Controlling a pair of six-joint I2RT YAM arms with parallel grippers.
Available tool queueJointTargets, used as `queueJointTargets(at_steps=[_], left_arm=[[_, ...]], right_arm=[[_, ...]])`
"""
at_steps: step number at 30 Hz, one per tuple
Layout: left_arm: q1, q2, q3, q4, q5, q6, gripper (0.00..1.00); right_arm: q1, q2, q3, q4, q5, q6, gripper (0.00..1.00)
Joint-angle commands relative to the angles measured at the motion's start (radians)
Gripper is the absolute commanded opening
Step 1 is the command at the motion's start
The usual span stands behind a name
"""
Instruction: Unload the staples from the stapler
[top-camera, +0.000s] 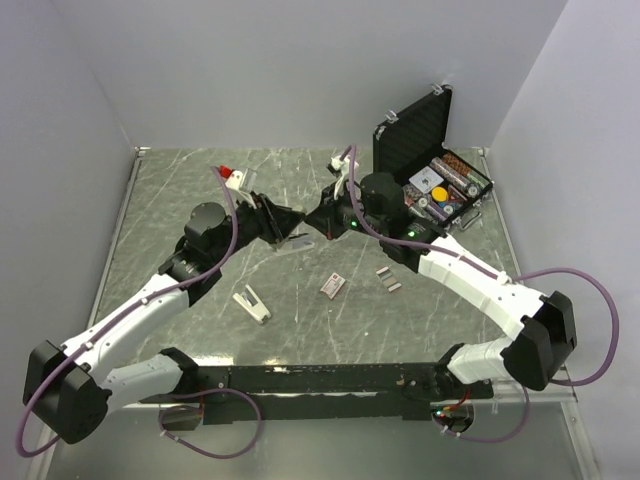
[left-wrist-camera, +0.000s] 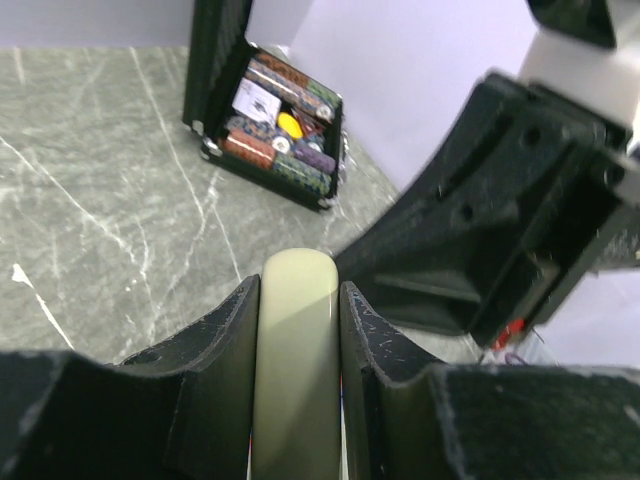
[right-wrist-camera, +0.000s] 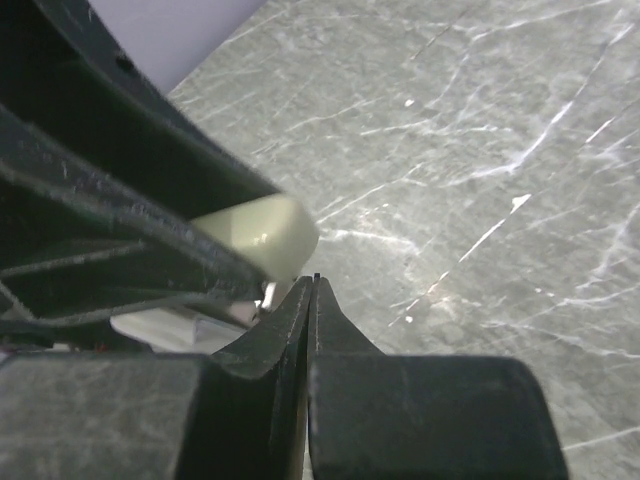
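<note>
My left gripper (top-camera: 283, 222) is shut on the cream stapler (left-wrist-camera: 297, 340) and holds it above the middle of the table. The stapler's rounded end sticks out past the jaws, and a pale part of it shows in the top view (top-camera: 300, 240). My right gripper (top-camera: 314, 228) faces it from the right, jaws pressed together, tips (right-wrist-camera: 313, 287) just below the stapler's cream end (right-wrist-camera: 262, 235) next to a small metal part. Nothing clearly shows between the right jaws. Two short grey staple strips (top-camera: 383, 272) (top-camera: 394, 287) lie on the table in front of the right arm.
A pink-and-white flat box (top-camera: 333, 285) lies near the strips. A small white tool (top-camera: 252, 303) lies front left. An open black case (top-camera: 430, 175) of small items stands at the back right, also in the left wrist view (left-wrist-camera: 275, 120). A red-and-white object (top-camera: 229, 176) is part of the left arm's wrist.
</note>
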Motion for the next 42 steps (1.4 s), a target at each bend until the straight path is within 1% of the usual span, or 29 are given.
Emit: queueJointTargets(at_steps=[1,6,10,19,26,27,34,42], left_arm=[[-0.004,0.005,0.061,0.026,-0.069,-0.011,0.01],[-0.005,0.023,0.056,0.045,-0.103,-0.028,0.01],[-0.007,0.049,0.059,0.056,-0.115,-0.034,0.01],[-0.007,0.085,0.062,0.089,-0.14,-0.055,0.01],[-0.007,0.088,0.047,0.069,-0.237,-0.046,0.01],[-0.007,0.091,0.044,0.071,-0.267,-0.043,0.01],[-0.025,0.129,0.0,0.114,-0.326,-0.063,0.01],[-0.054,0.172,-0.022,0.123,-0.407,-0.077,0.01]], right_arm=[[0.007,-0.015,-0.015,0.078,-0.04,0.029,0.0],[0.007,0.003,-0.037,0.1,-0.069,0.052,0.0],[0.007,0.037,-0.068,0.198,-0.062,0.07,0.0],[0.007,0.125,-0.126,0.322,-0.062,0.098,0.0],[0.007,0.137,-0.16,0.353,-0.089,0.126,0.0],[0.007,0.14,-0.163,0.359,-0.1,0.132,0.0],[0.007,0.209,-0.166,0.433,-0.189,0.184,0.0],[0.007,0.252,-0.201,0.497,-0.243,0.228,0.0]])
